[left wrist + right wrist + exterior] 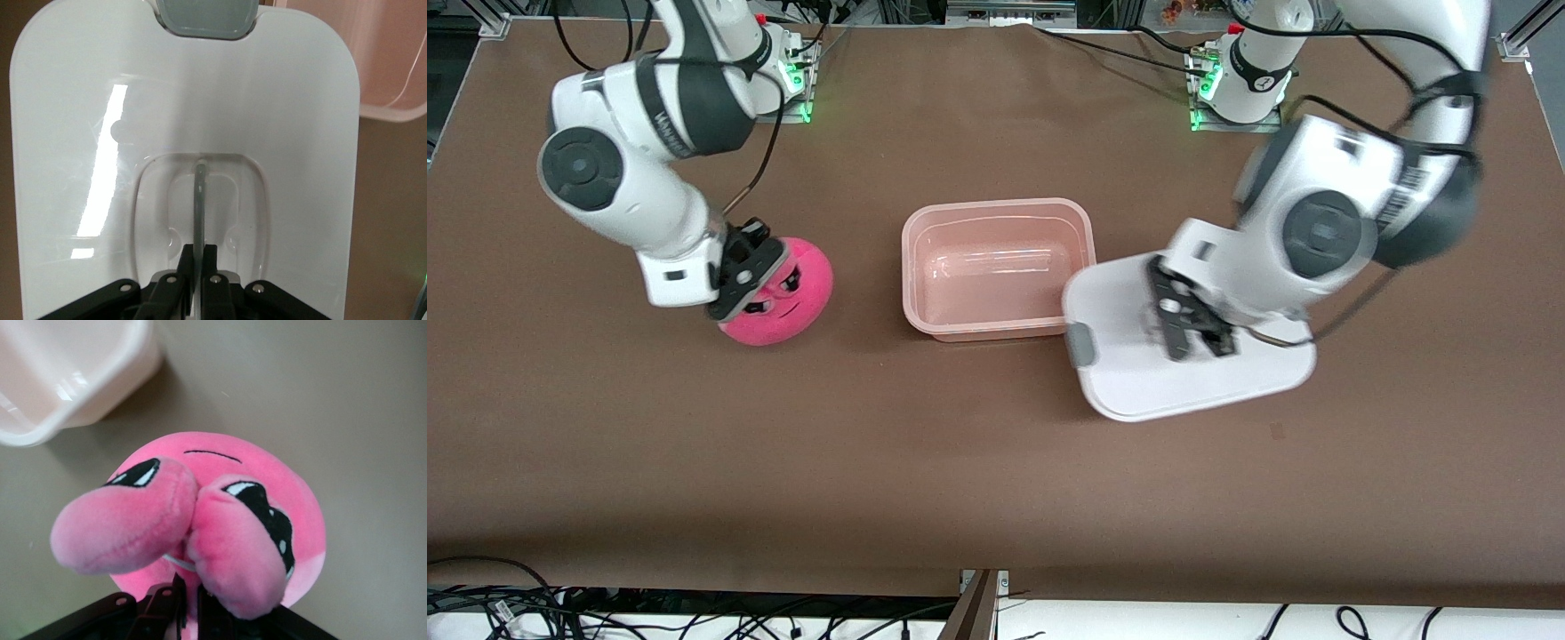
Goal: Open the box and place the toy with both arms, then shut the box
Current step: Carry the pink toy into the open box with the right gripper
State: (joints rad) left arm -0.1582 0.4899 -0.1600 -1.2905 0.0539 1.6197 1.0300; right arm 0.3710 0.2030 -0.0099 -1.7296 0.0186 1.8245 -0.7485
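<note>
Right gripper [740, 289]: fingers pinched tight into the plush face of the toy [783, 293], the fabric bunched into two folds on either side of the jaws in the right wrist view [193, 533]. The toy is held above the brown table [960, 462] toward the right arm's end, well apart from the box, with bare surface between them.

Left gripper [1193, 324]: fingers closed on the thin clear handle [199, 200] in the recessed centre of the white lid [1138, 373]. The lid is off the box and sits tilted toward the left arm's end; one corner overlaps the box's rim, and a grey clip [1080, 345] shows on the lid edge nearest the box.

Box [996, 209]: translucent pink tub, open, interior empty, at mid-table between the two arms. All rims are unobstructed except the corner under the lid.

Table: broad bare brown surface nearer the front camera than all three items.
</note>
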